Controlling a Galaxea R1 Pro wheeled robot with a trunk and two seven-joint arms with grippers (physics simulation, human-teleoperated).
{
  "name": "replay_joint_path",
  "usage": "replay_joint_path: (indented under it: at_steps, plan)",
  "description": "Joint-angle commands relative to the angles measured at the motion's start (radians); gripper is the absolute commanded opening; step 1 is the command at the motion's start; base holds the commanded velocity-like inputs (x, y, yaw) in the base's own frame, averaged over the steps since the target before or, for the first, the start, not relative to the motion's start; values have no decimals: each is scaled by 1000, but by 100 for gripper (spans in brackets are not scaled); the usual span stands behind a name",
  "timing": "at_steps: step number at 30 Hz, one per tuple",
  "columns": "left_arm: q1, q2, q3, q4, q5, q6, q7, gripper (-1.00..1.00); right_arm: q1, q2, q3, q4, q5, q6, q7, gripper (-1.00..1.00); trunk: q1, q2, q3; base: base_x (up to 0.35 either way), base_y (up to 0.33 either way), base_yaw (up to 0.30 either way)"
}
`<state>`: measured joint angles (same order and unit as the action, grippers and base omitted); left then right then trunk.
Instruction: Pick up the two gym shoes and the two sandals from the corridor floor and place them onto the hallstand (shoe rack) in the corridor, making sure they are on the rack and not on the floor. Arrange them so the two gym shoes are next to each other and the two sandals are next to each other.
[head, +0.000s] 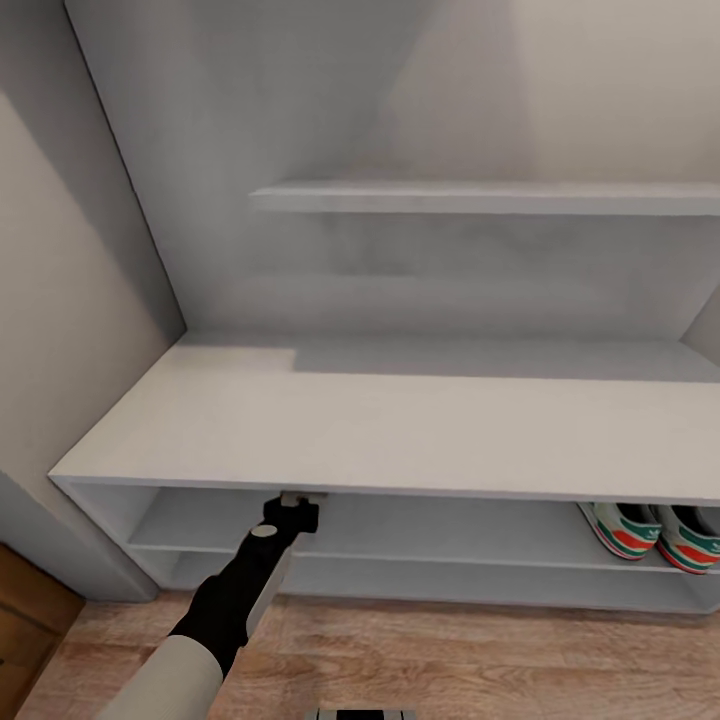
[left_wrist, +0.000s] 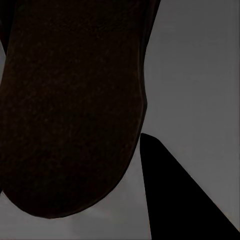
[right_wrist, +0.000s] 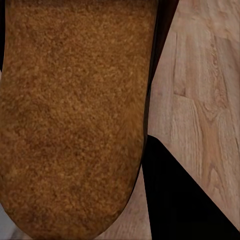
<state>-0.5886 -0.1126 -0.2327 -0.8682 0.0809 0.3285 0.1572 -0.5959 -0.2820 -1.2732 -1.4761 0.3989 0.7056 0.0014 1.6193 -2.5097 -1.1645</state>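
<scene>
You are reaching the left gripper (head: 302, 497), gripping a dark sandal (left_wrist: 70, 110), into the hallstand's (head: 400, 430) upper shelf row, well left of the gym shoes (head: 660, 535); be easing it fully inside while the right gripper is carrying its tan-soled sandal (right_wrist: 75, 120) above the corridor floor (right_wrist: 200, 100).

Hallstand (head: 400, 430): pale grey throughout, plain, no pattern. Gym shoes (head: 655, 532), head view at 4 o'clock: off-white with green side stripes and red-orange patches. Corridor floor (head: 450, 660): light brown planks with darker grain. Left arm (head: 235, 600): black forearm, cream upper section. Sandal sole (right_wrist: 75, 115), right wrist view: speckled tan-orange. Sandal (left_wrist: 70, 105), left wrist view: very dark brown against grey.
</scene>
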Motion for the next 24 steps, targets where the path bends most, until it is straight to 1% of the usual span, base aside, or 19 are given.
replay_joint_path:
  at_steps: [1, 24]
  plan:
    - [0, 1, -4, -2, 5, 6, 7, -100, -1, 0, 0, -1, -2, 5, -3, -100, 0, 0, -1, 84, 0, 0]
    - [0, 1, -4, 0, 5, 6, 6, -100, -1, 0, 0, -1, -2, 5, -3, -100, 0, 0, -1, 7, 0, 0]
